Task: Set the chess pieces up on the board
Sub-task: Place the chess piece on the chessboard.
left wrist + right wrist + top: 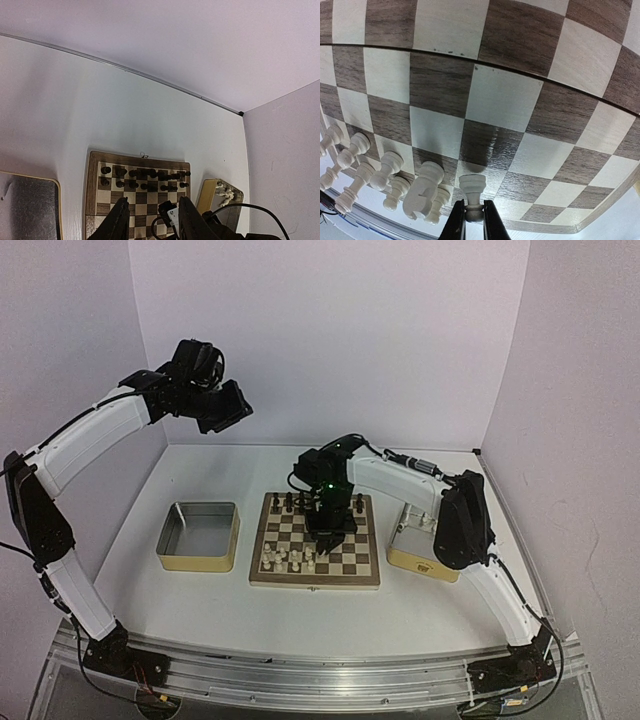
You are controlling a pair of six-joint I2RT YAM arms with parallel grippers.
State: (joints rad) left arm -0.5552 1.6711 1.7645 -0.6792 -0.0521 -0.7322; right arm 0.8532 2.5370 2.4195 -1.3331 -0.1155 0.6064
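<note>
We see white shells, black joints and thin black cables (250, 204) on the left arm (90, 440) and right arm (385, 475) (a green light (325, 487) on the right wrist); the left end effector (150, 220) and right end effector (474, 225) are black.

One board (315, 582), two tins (198, 560), nine-odd white pieces (422, 187)

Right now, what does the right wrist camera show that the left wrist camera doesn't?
Only the right wrist view: the right gripper shut on a cream-white piece, with a row of white pieces beside it on the board. Only the left wrist view: two rows of dark pieces, a tin holding spare white pieces, another tin, and the open left gripper. Both: the board's checkered squares.
</note>
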